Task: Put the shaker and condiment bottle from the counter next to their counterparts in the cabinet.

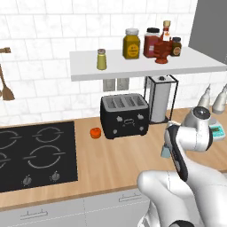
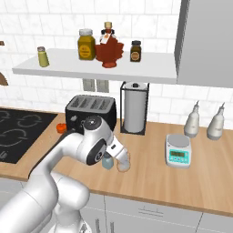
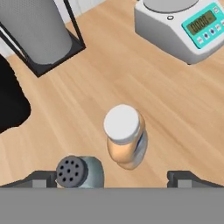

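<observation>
- At far left, a black four-ring hob [image 1: 35, 153] is set into the long light wooden counter [image 1: 119, 164], well away from the work.
- On the wide flat white cabinet shelf [image 1: 133, 68] above, the yellow-green shaker with a silver cap [image 1: 101, 59] stands alone toward the left end, with bare board beside it, room for its twin.
- Further right on the shelf stand a mustard-yellow jar [image 1: 131, 44], the tall ribbed red bottle with a tan cap [image 2: 108, 45] and a dark brown jar [image 2: 135, 51].
- Below, a small orange-red object [image 1: 95, 132], too small to identify, lies on the counter just left of a black four-slot toaster [image 1: 124, 115]; a paper towel roll in a black wire frame [image 2: 134, 109] stands just right of the toaster.
- In the hand view, the small pale blue translucent shaker with a grey perforated cap [image 3: 78, 172] stands upright on the counter, just beside the small squat tan-peach condiment bottle with a pale top [image 3: 124, 142], likewise upright.
- The white arm's gripper [image 3: 113, 178] points down over both, its dark fingers [image 3: 43, 178] spread wide and holding nothing; the bottle sits between the fingertips, so it looks the likelier first pick.
- A white kitchen scale with a teal display [image 2: 178, 150] sits right of the pair, and two pale grey spouted bottles [image 2: 192, 120] stand furthest right.
</observation>
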